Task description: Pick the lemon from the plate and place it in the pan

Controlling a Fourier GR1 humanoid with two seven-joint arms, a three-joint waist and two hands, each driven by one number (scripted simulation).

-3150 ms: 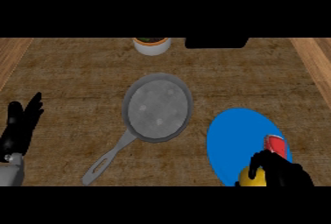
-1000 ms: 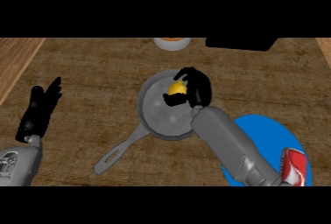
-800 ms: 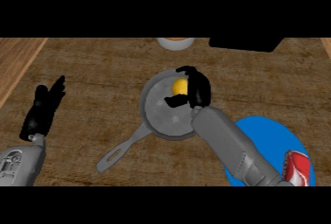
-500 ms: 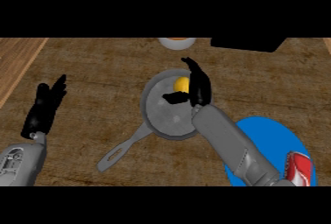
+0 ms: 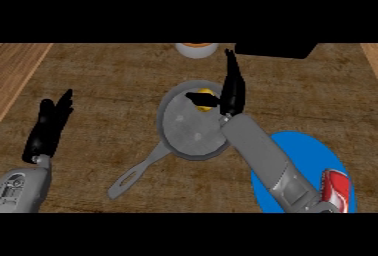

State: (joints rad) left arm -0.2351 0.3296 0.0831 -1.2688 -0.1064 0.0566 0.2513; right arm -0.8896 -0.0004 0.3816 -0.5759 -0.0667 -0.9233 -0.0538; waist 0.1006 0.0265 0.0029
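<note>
Seen from the head view, the lemon [image 5: 204,94] lies inside the grey pan [image 5: 190,131], near the pan's far rim; its long axis cannot be read, since the thumb covers part of it. The right hand [image 5: 232,91] hangs over the pan's far right edge with fingers straight, released, apparently no longer gripping the fruit. The pan's handle [image 5: 137,172] points toward the near left. Right of the pan sits the blue plate [image 5: 336,160]. Left of the pan, the left hand [image 5: 49,126] rests open, fingers up.
</note>
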